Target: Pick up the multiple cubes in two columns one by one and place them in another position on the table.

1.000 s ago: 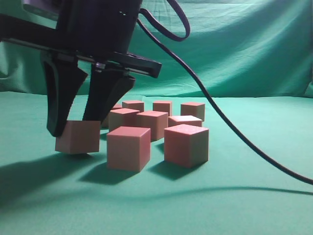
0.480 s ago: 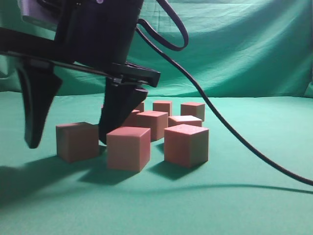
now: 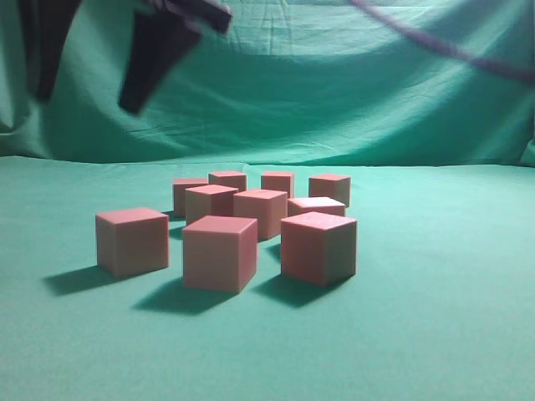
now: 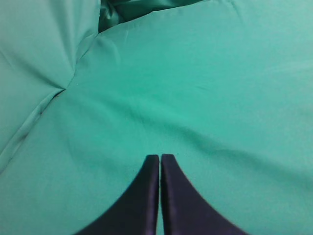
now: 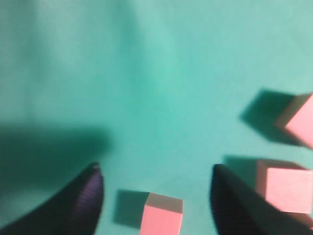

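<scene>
Several pinkish-red cubes [image 3: 263, 210] stand in a cluster on the teal table [image 3: 435, 334]. One cube [image 3: 132, 241] stands apart at the cluster's front left. High above it, at the top left, my right gripper [image 3: 86, 102] hangs blurred and open with nothing in it. In the right wrist view that gripper [image 5: 156, 169] is open over the cloth, with the lone cube [image 5: 161, 215] below and between its fingers, untouched. Two more cubes [image 5: 288, 183] show to its right. My left gripper [image 4: 160, 156] is shut and empty over bare cloth.
A wrinkled green backdrop [image 3: 376, 83] hangs behind the table. A dark cable [image 3: 451, 46] crosses the top right corner. Bare cloth lies in front of and to the right of the cubes.
My right gripper opened and let go of the front-left cube, which now rests on the table. The gripper then rose well above the cubes toward the top left.
</scene>
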`<state>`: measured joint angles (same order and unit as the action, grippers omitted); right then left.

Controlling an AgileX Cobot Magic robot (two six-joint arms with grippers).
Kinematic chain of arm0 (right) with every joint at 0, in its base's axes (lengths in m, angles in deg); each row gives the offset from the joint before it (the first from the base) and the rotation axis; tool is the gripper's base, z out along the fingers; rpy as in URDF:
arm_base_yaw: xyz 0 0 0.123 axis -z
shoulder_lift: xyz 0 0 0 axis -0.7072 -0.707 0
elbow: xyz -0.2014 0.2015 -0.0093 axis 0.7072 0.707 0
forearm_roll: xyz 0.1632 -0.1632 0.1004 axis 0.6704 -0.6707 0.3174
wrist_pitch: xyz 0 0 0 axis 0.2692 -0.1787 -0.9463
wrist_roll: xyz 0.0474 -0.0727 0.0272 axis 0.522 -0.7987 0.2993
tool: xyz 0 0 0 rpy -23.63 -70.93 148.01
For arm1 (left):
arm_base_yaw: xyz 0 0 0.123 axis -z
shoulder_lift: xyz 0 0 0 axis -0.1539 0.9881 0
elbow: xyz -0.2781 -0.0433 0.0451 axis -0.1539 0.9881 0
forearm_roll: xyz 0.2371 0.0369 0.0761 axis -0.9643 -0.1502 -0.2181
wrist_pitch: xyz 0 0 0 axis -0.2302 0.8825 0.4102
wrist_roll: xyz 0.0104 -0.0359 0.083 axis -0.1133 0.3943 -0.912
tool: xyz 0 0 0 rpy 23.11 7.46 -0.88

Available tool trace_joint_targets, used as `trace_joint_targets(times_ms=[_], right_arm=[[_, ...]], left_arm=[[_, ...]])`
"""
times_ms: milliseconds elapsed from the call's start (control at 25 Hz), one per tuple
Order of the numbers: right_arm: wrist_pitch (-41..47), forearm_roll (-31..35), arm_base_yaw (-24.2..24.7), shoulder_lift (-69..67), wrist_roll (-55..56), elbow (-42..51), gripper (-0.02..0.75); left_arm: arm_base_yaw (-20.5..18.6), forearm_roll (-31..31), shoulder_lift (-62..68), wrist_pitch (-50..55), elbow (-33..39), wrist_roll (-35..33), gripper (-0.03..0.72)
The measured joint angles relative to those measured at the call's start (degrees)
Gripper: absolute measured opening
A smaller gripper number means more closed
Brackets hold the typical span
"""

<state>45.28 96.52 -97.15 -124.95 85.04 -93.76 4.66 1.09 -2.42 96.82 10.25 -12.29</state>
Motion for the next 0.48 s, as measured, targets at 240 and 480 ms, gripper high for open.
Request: trace_joint_targets(times_ms=[240,480], right_arm=[[13.18,-0.16,0.0,0.0,0.56,-16.34,0.055],[15.43,2.0,0.0,5.17,1.23,-23.31,0.0]], left_arm=[[0.0,0.0,0.0,0.0,0.0,0.0,0.0],[0.0,0.0,0.0,0.0,0.0,0.0,0.0]])
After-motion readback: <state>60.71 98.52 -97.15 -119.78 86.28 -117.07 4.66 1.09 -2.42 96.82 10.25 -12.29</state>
